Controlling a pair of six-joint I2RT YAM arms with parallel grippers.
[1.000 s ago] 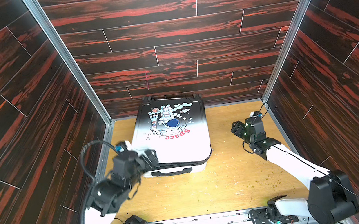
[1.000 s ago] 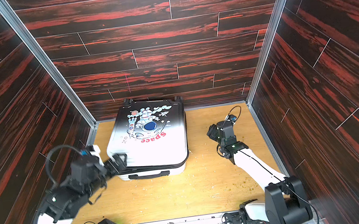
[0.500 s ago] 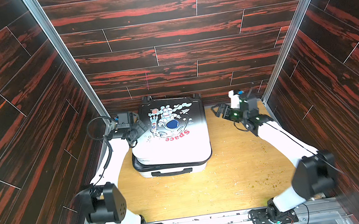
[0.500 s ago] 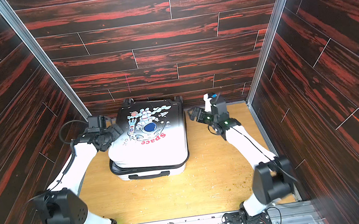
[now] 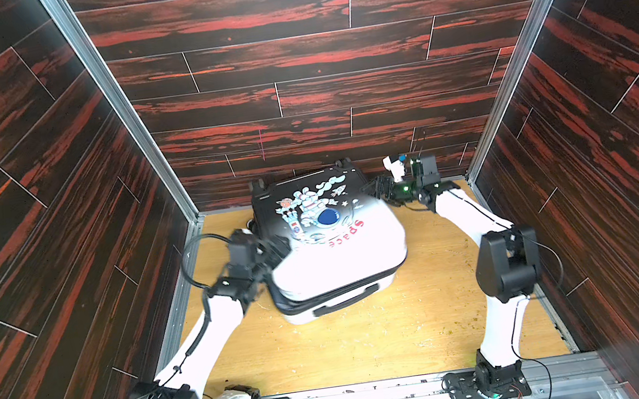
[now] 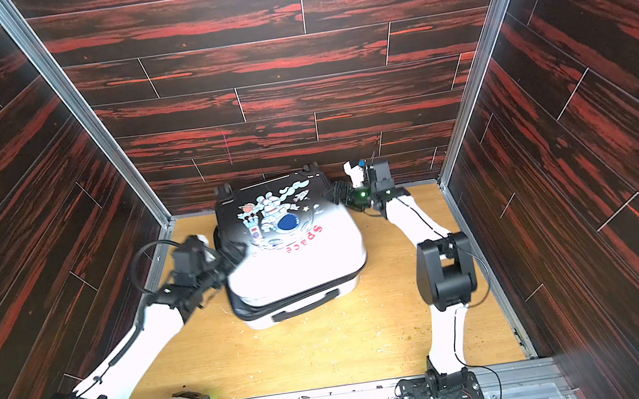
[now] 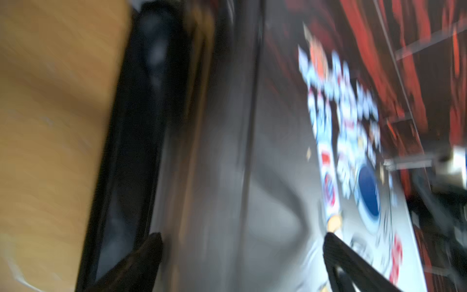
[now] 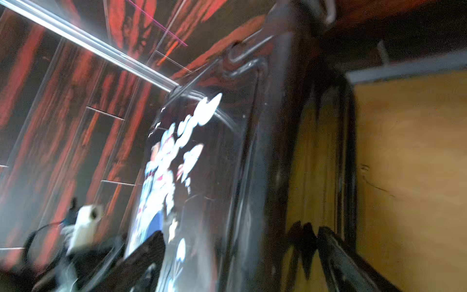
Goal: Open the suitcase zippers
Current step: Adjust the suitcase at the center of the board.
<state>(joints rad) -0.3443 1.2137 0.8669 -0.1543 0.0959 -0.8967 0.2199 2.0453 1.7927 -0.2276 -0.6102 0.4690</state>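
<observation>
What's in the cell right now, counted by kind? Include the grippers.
suitcase: 1
grippers: 2 (left gripper, right gripper, one at each side of the case, jaws apart)
wooden tabletop: 1
Total: 4

Our left arm [image 5: 206,337] climbs from its base at 7 o'clock and ends with our left gripper [image 5: 276,248] near 9 o'clock, pointing toward 3 and blurred in both top views. In the left wrist view its fingers [image 7: 149,250] stand wide apart. Our right arm [image 5: 506,322] rises at 5 o'clock, bends at the elbow [image 5: 506,264] and stretches to 1 o'clock. There our right gripper [image 5: 375,190] points toward 9, its fingers [image 8: 333,247] spread wide too.
</observation>
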